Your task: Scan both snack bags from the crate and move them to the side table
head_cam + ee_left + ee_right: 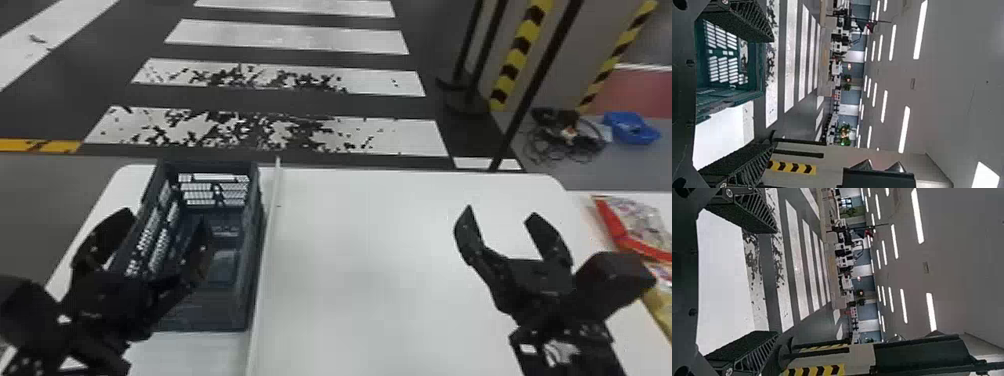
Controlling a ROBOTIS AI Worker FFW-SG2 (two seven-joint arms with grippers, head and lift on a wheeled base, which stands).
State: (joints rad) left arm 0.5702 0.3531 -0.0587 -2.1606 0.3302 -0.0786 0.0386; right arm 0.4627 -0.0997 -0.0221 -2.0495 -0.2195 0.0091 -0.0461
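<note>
side bench (584,201): right edge
crate (256,250): left side, wall might snag fingers on exit imo
left gripper (167,219): wide open, empty
right gripper (501,211): same, sloppy outward swing could clip bags
2 snack bags (642,225): side bench, far right

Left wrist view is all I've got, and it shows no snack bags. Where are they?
Observer: Head view has two at the far right: a red-edged snack bag and, nearer the robot, a partly cut-off yellowish snack bag, both on the side table.
Operator: Copy. Right end effector carrying anything?
Observer: No. In the head view the right end effector has its fingers spread, with nothing between them.
</note>
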